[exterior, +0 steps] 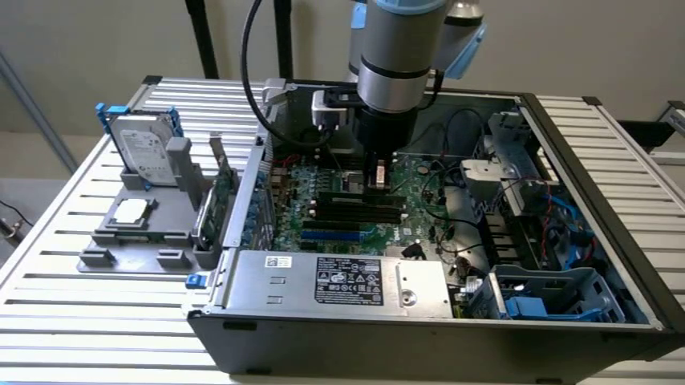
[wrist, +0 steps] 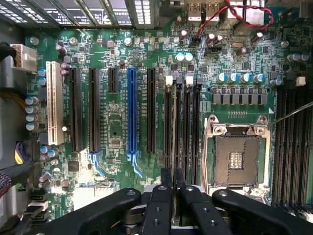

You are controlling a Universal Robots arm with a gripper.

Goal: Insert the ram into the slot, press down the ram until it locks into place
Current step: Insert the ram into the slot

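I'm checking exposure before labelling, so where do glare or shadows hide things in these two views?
Exterior view: the slatted table is washed out by glare, while the motherboard sits in shadow under the arm. Wrist view: the motherboard is evenly lit, the pale slats glare, and the dark jaws closed on the ram read nearly black.

Exterior high and oblique, wrist close above motherboard (wrist: 117, 128)

The arm (exterior: 391, 72) reaches down into the open computer case (exterior: 321, 345), its gripper (exterior: 377, 183) at the black slots (exterior: 345, 210) mid-motherboard (exterior: 419, 228).
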